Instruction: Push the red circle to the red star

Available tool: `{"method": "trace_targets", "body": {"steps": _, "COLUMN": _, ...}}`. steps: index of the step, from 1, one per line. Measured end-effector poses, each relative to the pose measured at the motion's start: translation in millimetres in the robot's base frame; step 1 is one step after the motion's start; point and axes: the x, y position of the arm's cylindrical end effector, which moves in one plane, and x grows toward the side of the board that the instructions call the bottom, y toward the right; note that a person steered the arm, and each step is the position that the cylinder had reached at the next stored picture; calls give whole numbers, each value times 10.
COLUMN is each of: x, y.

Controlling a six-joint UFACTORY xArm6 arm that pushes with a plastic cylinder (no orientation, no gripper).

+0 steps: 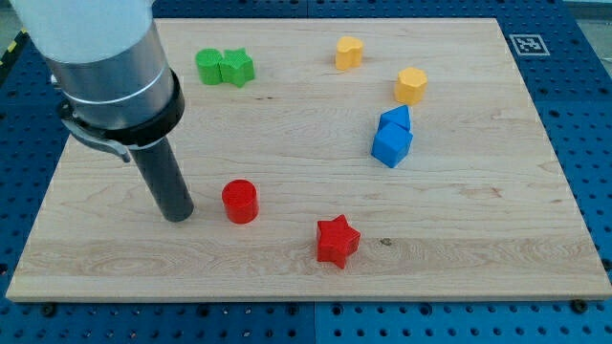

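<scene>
Nearest the camera is the red star [337,240], sitting close to the bottom edge of the wooden board [478,248], a bit right of the board's middle line. From the star, the red circle [240,202] is at roughly 10 o'clock, a short way off and not touching it. It's really a stubby red cylinder standing upright.

My tip [178,216] is parked at 9 o'clock from the red circle, just beside it with a sliver of bare wood showing between them, so no contact that I can make out. The rod goes up and to the view's left into a fat grey housing that fills the top left corner. No gripper on this rig, so there's nothing spread or pinching to report, just the plain rod end resting at board level.

No containers anywhere, everything lies loose on the bench.

Further back, at about 1 o'clock from the star, two blue blocks [392,137] are huddled together and touching; shapes are hard to call, one looks cube-ish. Beyond those at 1 o'clock is a yellow block [411,85], sort of hexagonal. Another yellow block [349,52] sits near the top edge, well apart from the first.

At the far left of the top edge, two green blocks [225,67] are pressed side by side; the right one looks star-like.

Board is pale wood grain with a small black-and-white marker tag [527,44] just outside its top right corner. Underneath is a blue perforated bench [583,115].
</scene>
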Motion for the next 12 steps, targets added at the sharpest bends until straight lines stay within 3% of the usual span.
{"method": "trace_targets", "body": {"steps": 2, "x": 320, "y": 164}}
{"method": "trace_targets", "body": {"steps": 4, "x": -4, "y": 77}}
{"method": "trace_targets", "body": {"steps": 6, "x": -18, "y": 95}}
{"method": "trace_targets", "body": {"steps": 10, "x": -196, "y": 1220}}
{"method": "trace_targets", "body": {"steps": 12, "x": -610, "y": 1328}}
